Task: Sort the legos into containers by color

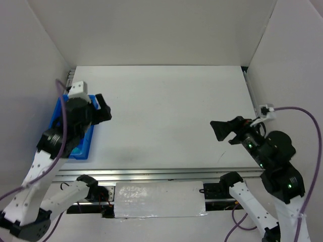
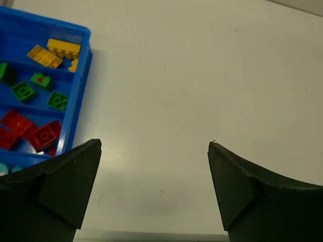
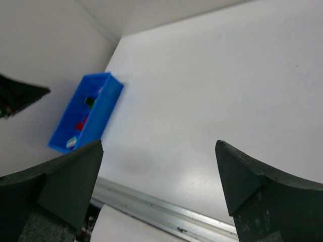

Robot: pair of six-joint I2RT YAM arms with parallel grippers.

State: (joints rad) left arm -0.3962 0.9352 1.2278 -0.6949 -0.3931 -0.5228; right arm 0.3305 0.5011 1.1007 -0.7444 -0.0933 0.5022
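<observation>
The blue tray (image 1: pixel 85 147) lies at the table's left edge, mostly under my left arm. In the left wrist view its compartments (image 2: pixel 79 75) hold yellow bricks (image 2: pixel 53 52), green bricks (image 2: pixel 24 91), red bricks (image 2: pixel 30 130) and teal bricks (image 2: pixel 4 169), one colour each. My left gripper (image 2: pixel 155 146) is open and empty, just right of the tray above bare table; it also shows in the top view (image 1: pixel 103 108). My right gripper (image 1: pixel 220 131) is open and empty over the table's right side, far from the tray (image 3: pixel 88 113). No brick lies loose on the table.
White walls close in the table on the left, back and right. A metal rail (image 1: pixel 161 174) runs along the near edge, with a white sheet (image 1: pixel 159 199) in front of it. Purple cables (image 1: pixel 303 113) hang from both arms.
</observation>
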